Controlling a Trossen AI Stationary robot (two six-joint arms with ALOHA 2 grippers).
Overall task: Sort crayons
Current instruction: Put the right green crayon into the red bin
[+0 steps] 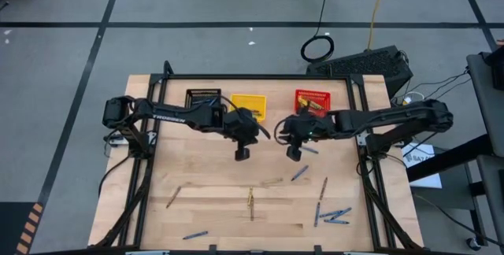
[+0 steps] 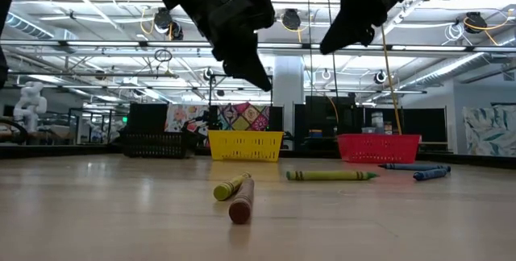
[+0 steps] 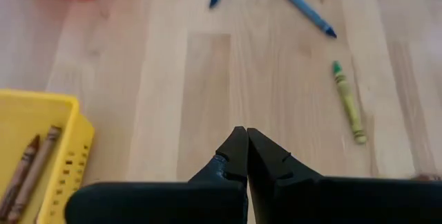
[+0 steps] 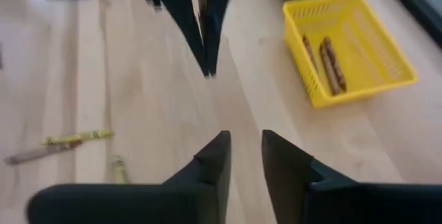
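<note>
Spanning a grey floor, wooden table [image 1: 236, 200]

You have a pale wooden surface [image 1: 236, 200] with black [image 1: 203, 97], yellow [image 1: 249, 106] and red baskets [image 1: 313, 101] along its far edge, and crayons [image 1: 334, 215] scattered nearer.
</note>
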